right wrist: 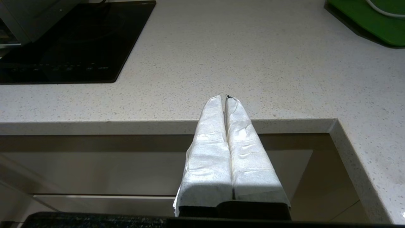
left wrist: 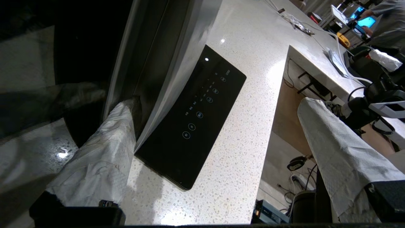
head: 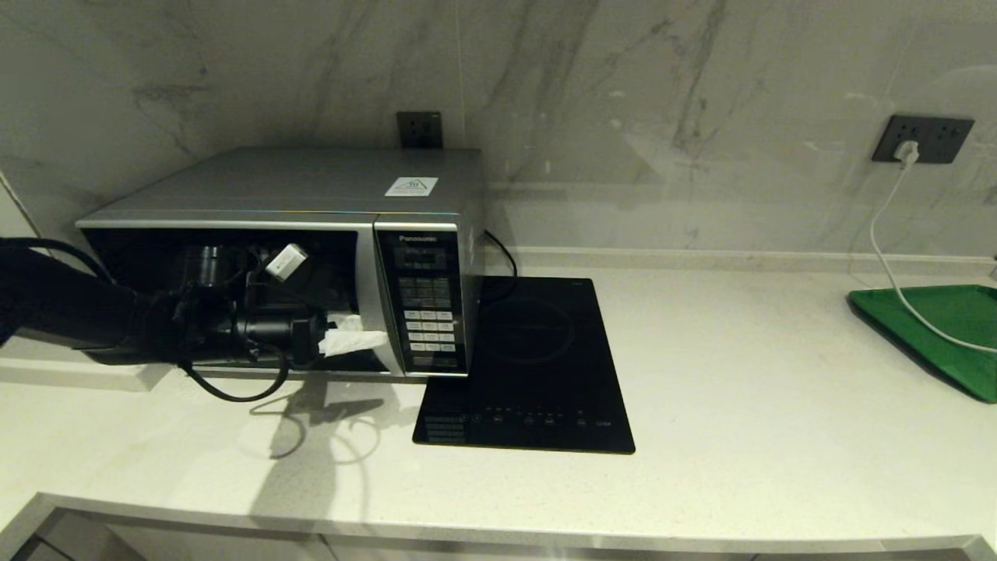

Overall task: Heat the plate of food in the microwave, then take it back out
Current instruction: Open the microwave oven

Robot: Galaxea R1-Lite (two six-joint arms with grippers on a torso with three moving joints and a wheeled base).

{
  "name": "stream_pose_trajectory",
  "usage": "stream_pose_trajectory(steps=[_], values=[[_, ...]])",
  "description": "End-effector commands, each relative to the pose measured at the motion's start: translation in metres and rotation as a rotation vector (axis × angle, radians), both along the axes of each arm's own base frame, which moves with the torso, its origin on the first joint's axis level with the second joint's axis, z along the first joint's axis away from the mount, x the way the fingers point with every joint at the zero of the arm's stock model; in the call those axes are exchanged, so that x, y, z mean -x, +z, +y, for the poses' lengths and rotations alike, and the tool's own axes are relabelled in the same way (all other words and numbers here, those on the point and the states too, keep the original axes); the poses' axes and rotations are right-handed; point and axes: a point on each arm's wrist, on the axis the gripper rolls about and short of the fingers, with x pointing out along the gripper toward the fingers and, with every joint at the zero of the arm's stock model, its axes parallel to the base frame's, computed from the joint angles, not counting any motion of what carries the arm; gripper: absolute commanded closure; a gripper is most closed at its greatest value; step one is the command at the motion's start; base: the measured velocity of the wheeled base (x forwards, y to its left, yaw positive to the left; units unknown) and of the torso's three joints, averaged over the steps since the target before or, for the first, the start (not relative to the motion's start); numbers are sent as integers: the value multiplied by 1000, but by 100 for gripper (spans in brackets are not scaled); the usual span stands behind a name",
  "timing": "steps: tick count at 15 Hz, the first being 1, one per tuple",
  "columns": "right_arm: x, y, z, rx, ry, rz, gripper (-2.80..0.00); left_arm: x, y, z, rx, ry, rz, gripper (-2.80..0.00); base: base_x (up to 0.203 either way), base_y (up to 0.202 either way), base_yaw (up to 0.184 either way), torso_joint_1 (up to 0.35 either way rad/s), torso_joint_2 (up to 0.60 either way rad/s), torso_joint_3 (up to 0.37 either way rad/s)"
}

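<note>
Your left gripper [head: 354, 340] stands in front of the microwave [head: 311, 234], at the right edge of its dark glass door, with the jaws spread wide and nothing between them. In the left wrist view one wrapped finger [left wrist: 104, 152] lies against the door seam; whether it hooks the edge I cannot tell. The plate of food is in no view; it may be behind the dark glass, but this is only my guess.

The risk, I think, is slipping: the finger wrap is soft and wrinkled, and the microwave's silver-grey shell is smooth, so a pull could slide off or drag the whole box. The flat glossy induction hob [head: 530, 366] lies just beside the microwave.

Your right gripper [right wrist: 226, 100], fingers pressed together, is parked at the edge of the speckled stone counter [right wrist: 253, 63], well apart from the microwave.
</note>
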Motion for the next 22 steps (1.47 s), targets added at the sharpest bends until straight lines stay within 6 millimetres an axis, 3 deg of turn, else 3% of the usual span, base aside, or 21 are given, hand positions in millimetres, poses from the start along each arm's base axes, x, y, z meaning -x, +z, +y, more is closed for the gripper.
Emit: stream_pose_trajectory(steps=[1, 7, 12, 19, 22], values=[[0, 0, 0, -1, 0, 1, 0, -3, -5, 0, 7, -9, 10, -280, 0, 0, 0, 0, 0, 0], [0, 0, 0, -1, 0, 1, 0, 6, 4, 8, 31, -14, 10, -280, 0, 0, 0, 0, 0, 0], [0, 0, 0, -1, 0, 1, 0, 30, -4, 39, 28, 73, 42, -280, 0, 0, 0, 0, 0, 0], [0, 0, 0, -1, 0, 1, 0, 10, -4, 41, -13, 108, -2, -280, 0, 0, 0, 0, 0, 0], [0, 0, 0, -1, 0, 1, 0, 4, 1, 28, -8, 67, -23, -280, 0, 0, 0, 0, 0, 0]])
